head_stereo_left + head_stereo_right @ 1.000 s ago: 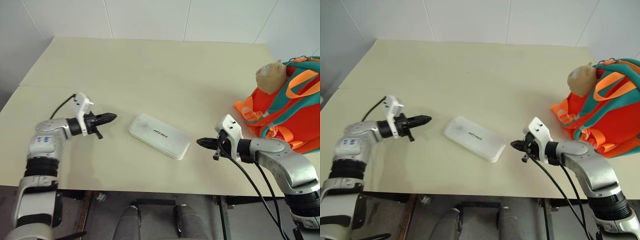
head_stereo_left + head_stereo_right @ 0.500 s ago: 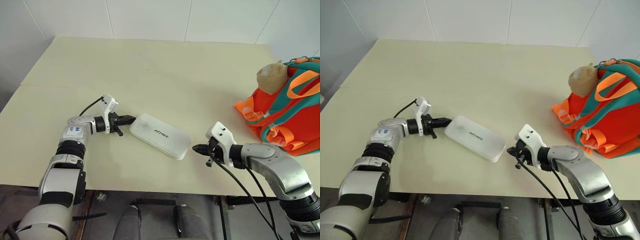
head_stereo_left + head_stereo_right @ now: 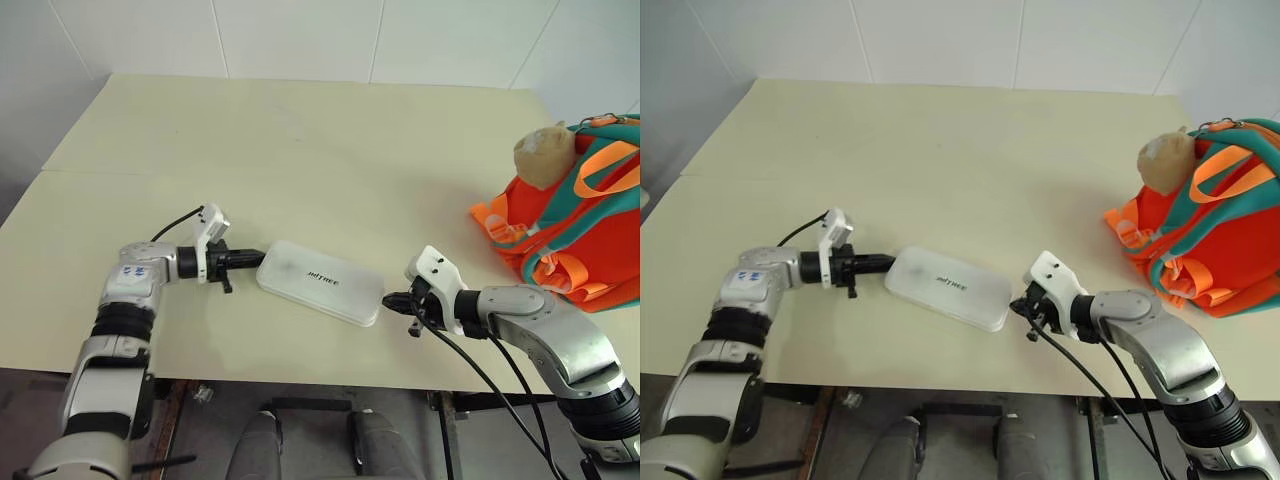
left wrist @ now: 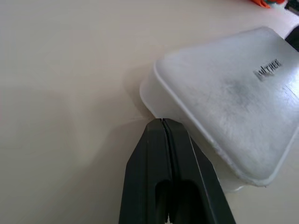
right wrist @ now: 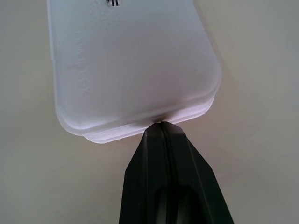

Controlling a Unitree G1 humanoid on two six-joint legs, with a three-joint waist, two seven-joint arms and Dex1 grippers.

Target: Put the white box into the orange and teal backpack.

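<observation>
Pale, matte counter (image 3: 330,130) carries the white box (image 3: 320,281), flat and smooth with rounded corners, lying near its front edge; the left tool (image 3: 253,258), black fingers clenched, touches one short end, and the right tool (image 3: 388,299), likewise clenched, touches the other. Well apart at the right sits the soft, rounded orange and teal backpack (image 3: 585,215), a tan plush toy (image 3: 541,152) on it.

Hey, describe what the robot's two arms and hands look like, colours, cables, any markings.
Both arms are silver-grey metal segments joined by black bands. The left hand and right hand each end in two slim black fingers behind a white block on the wrist. A thin black cable loops from the left wrist; two black cables trail down from the right wrist. The left forearm carries small blue markings.
</observation>
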